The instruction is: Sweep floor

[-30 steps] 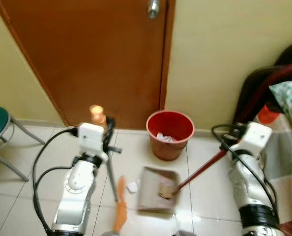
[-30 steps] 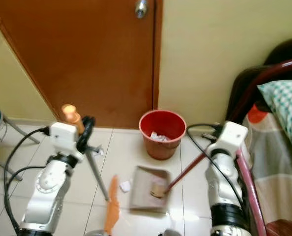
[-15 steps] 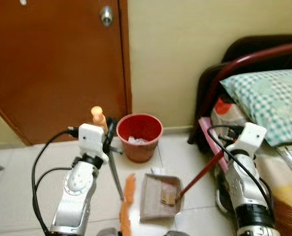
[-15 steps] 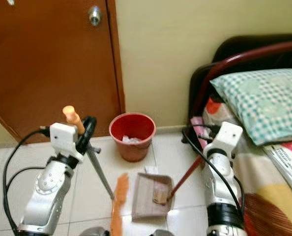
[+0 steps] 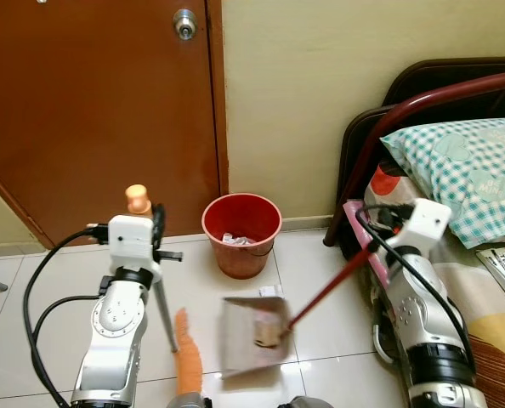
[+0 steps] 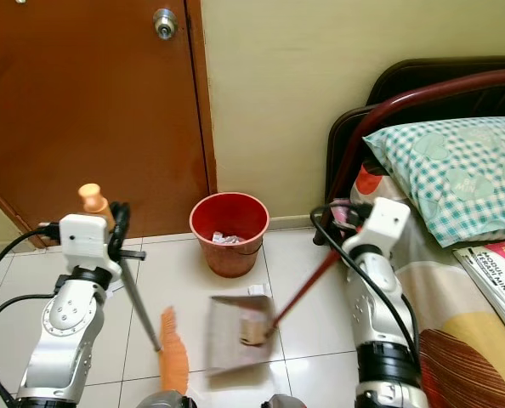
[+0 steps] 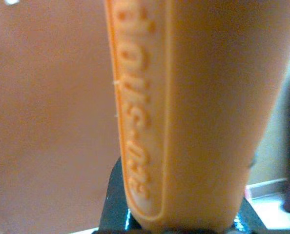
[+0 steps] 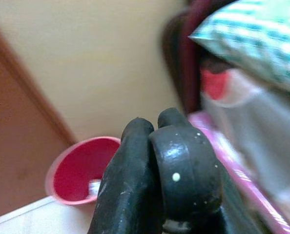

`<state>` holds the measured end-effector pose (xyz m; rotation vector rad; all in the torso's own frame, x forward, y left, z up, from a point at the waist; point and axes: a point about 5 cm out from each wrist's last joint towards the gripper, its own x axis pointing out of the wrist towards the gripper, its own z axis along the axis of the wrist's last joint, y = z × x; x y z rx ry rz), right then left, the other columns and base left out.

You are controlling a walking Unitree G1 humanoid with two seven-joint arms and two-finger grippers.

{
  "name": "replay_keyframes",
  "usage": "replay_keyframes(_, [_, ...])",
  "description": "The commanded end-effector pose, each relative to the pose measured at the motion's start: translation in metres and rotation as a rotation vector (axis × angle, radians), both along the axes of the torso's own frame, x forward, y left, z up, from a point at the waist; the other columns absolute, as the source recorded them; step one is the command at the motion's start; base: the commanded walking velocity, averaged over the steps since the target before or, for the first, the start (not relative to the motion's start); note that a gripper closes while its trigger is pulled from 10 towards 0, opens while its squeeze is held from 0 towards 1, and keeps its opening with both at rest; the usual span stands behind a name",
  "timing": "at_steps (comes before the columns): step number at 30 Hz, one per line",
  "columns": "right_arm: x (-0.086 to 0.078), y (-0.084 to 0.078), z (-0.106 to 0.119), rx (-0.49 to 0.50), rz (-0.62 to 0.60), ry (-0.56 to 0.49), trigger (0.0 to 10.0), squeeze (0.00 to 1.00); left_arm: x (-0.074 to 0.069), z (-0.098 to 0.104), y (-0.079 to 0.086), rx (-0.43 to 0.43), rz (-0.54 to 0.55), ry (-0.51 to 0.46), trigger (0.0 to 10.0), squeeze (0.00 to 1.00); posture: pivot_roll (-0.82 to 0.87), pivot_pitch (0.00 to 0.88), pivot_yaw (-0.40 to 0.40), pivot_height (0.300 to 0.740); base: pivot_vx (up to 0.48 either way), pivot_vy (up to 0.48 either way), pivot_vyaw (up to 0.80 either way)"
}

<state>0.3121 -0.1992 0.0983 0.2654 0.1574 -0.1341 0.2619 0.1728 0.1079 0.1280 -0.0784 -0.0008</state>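
The orange-handled broom (image 5: 183, 361) is clamped in the left pincer (image 5: 138, 223), its bristles on the pale tiled floor (image 5: 48, 289). The grey dustpan (image 5: 248, 333), on a dark red handle clamped in the right pincer (image 5: 397, 223), is held just before the red plastic bin (image 5: 241, 233), between brown door (image 5: 99, 110) and bed (image 5: 482, 280)

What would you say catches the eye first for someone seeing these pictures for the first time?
Probably the red bin with bits of paper inside, standing on the pale tiles by the brown door. Just in front of it, the right gripper holds a dustpan by its long red handle, while the left gripper holds an orange broom whose bristles rest on the floor beside the pan.
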Motion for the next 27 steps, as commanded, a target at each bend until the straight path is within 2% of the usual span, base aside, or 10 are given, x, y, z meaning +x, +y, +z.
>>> replay_keyframes(1, [0.009, 0.01, 0.023, 0.034, 0.06, -0.08, 10.0, 0.0, 0.001, -0.002, 0.008, 0.028, 0.044, 0.021, 10.0, 0.0, -0.02, 0.039, -0.008, 0.74, 0.0, 0.0, 0.0])
replay_keyframes(3, [0.016, 0.024, 0.039, 0.079, 0.134, -0.107, 10.0, 0.0, 0.0, -0.006, 0.016, 0.042, 0.093, 0.038, 10.0, 0.0, -0.02, 0.039, -0.01, 0.74, 0.0, 0.0, 0.0])
replay_keyframes(5, [0.02, 0.031, 0.049, 0.091, 0.178, -0.132, 10.0, 0.0, 0.0, -0.008, 0.018, 0.042, 0.101, 0.046, 10.0, 0.0, -0.02, 0.038, -0.012, 0.74, 0.0, 0.0, 0.0])
replay_keyframes(11, [0.028, 0.041, 0.073, 0.127, 0.234, -0.182, 10.0, 0.0, -0.002, -0.013, 0.017, 0.028, 0.108, 0.063, 10.0, 0.0, -0.01, 0.036, -0.018, 0.74, 0.0, 0.0, 0.0])
replay_keyframes(12, [0.032, 0.043, 0.082, 0.136, 0.242, -0.204, 10.0, 0.0, -0.002, -0.014, 0.016, 0.026, 0.108, 0.064, 10.0, 0.0, -0.01, 0.035, -0.019, 0.74, 0.0, 0.0, 0.0])
replay_keyframes(17, [0.043, 0.041, 0.115, 0.171, 0.233, -0.289, 10.0, 0.0, -0.002, -0.016, 0.01, 0.011, 0.094, 0.07, 10.0, 0.0, -0.01, 0.034, -0.02, 0.74, 0.0, 0.0, 0.0])
replay_keyframes(19, [0.05, 0.035, 0.136, 0.181, 0.205, -0.357, 10.0, 0.0, -0.002, -0.015, 0.007, 0.007, 0.086, 0.067, 10.0, 0.0, -0.01, 0.034, -0.02, 0.74, 0.0, 0.0, 0.0])
replay_keyframes(23, [0.055, 0.029, 0.158, 0.182, 0.181, -0.433, 10.0, 0.0, -0.001, -0.015, 0.006, 0.003, 0.081, 0.065, 10.0, 0.0, -0.01, 0.034, -0.02, 0.74, 0.0, 0.0, 0.0])
replay_keyframes(24, [0.058, 0.027, 0.174, 0.171, 0.168, -0.496, 10.0, 0.0, 0.0, -0.015, 0.005, 0.002, 0.079, 0.065, 10.0, 0.0, -0.01, 0.032, -0.015, 0.74, 0.0, 0.0, 0.0])
replay_keyframes(27, [0.061, 0.026, 0.192, 0.128, 0.154, -0.574, 10.0, 0.0, 0.001, -0.014, 0.004, 0.0, 0.072, 0.063, 10.0, 0.0, -0.01, 0.033, -0.013, 0.74, 0.0, 0.0, 0.0])
